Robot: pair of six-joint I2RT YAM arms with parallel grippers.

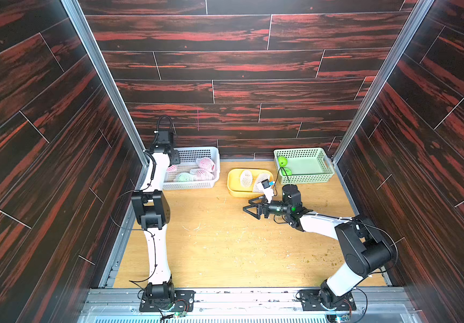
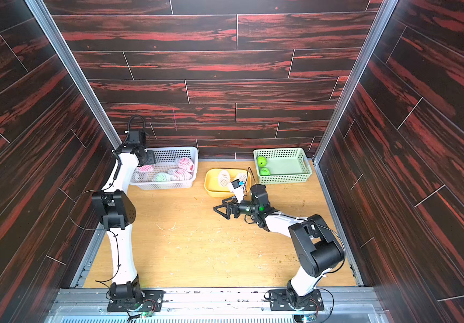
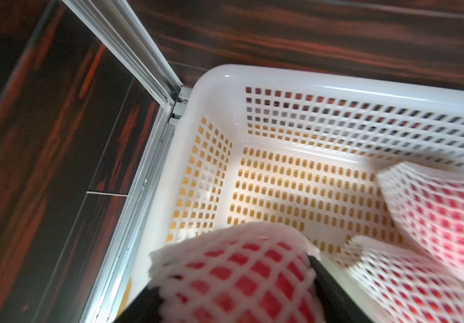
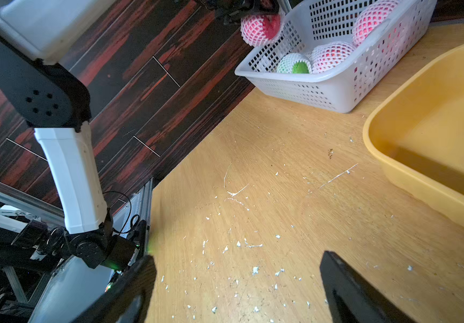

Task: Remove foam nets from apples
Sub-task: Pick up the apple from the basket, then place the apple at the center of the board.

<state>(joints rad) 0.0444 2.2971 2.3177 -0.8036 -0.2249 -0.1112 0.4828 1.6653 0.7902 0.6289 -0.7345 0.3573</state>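
Gripping noted: red apple in foam net is clamped by left tool over white basket, 11 o'clock on worktop. Right tool is held wide, empty, 6 o'clock of yellow tray.

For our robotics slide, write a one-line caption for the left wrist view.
Left hand grips a netted red apple over a white basket holding three more netted apples.
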